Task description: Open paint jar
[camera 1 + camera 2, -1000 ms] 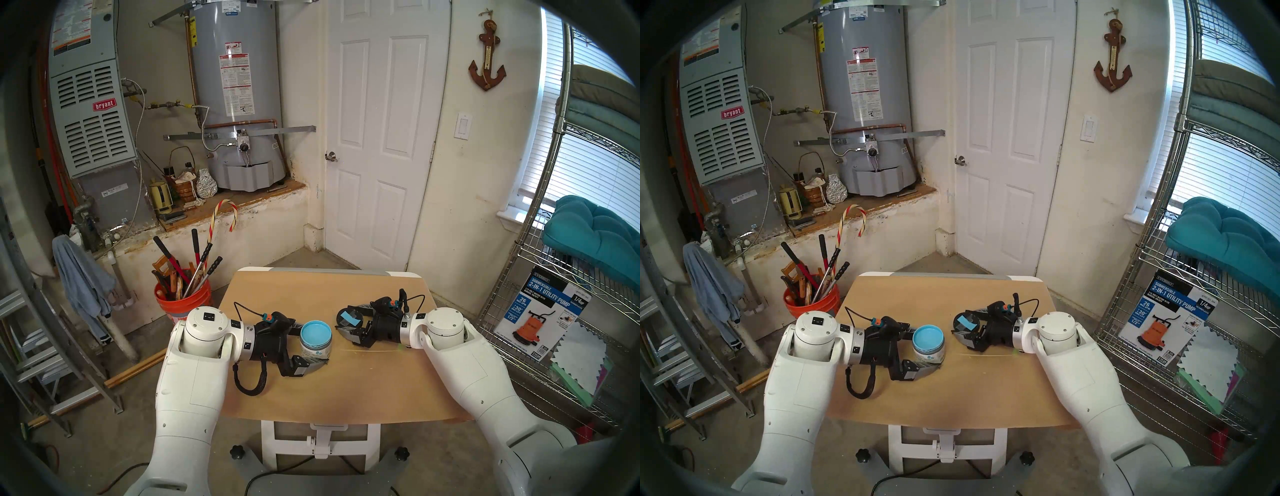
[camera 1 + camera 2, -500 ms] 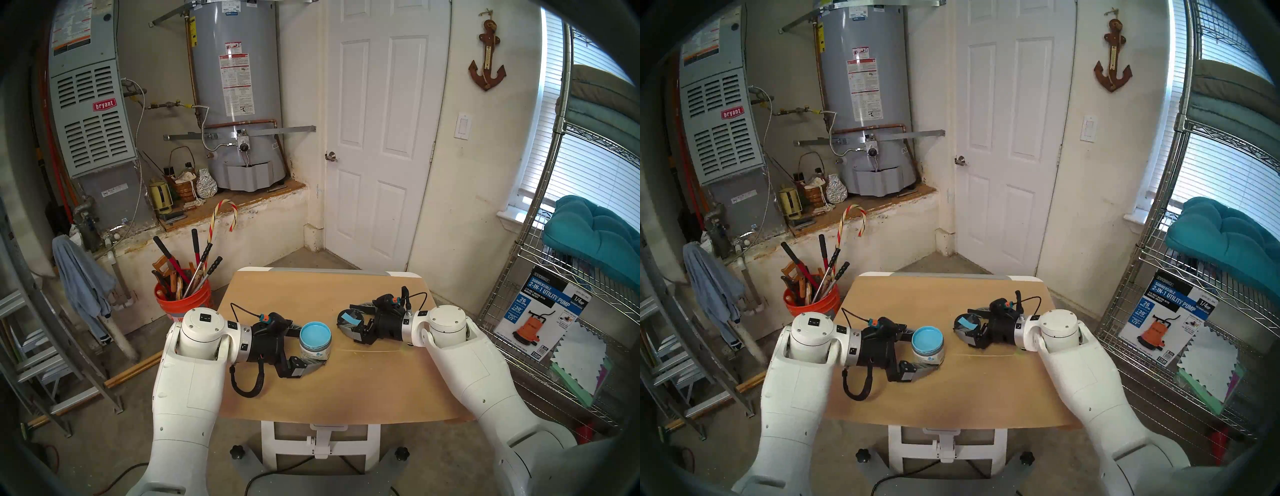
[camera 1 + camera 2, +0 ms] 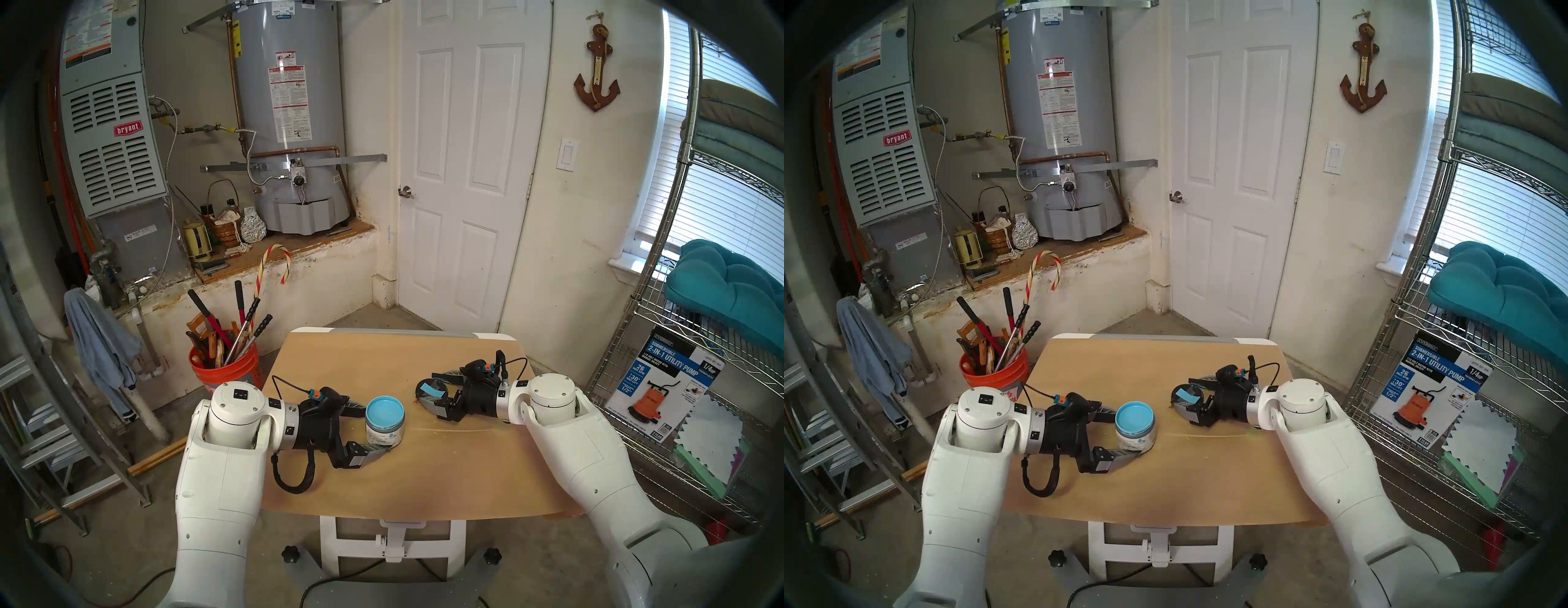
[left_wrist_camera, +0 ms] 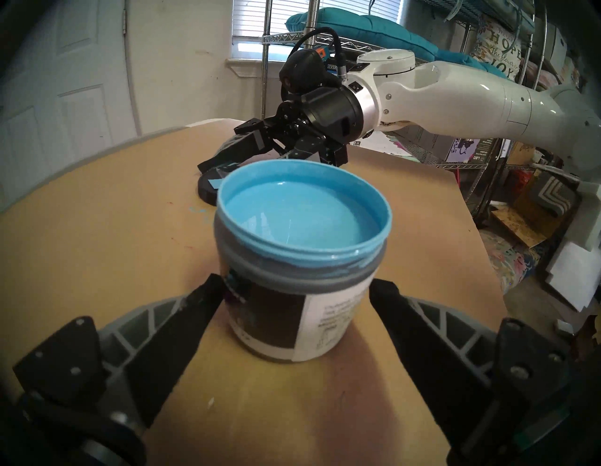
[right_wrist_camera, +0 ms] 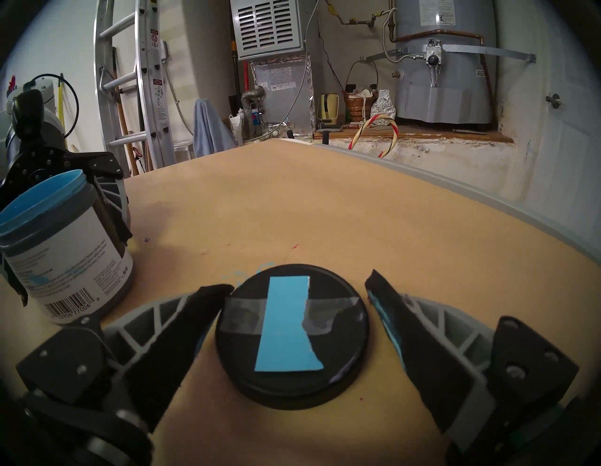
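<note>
The paint jar [image 4: 302, 260] stands upright and lidless on the tan table [image 3: 382, 479], left of centre, full of light-blue paint. My left gripper [image 4: 297, 286] is open, its fingertips [image 4: 211, 293] flanking the jar's lower wall without clamping it. The black lid [image 5: 292, 335], with a light-blue tape strip, lies flat on the table to the right of the jar [image 3: 385, 424]. My right gripper [image 5: 299, 283] is open around the lid [image 3: 430, 388], with a gap showing on each side of it.
An orange bucket [image 3: 225, 365] of long-handled tools stands on the floor off the table's left edge. A wire shelf [image 3: 679, 382] with a boxed pump is close on the right. A ladder [image 3: 42, 424] leans at far left.
My right gripper has opened and let go of the lid, which now rests on the table. Both arms have drawn a little apart; the jar has stayed put.
</note>
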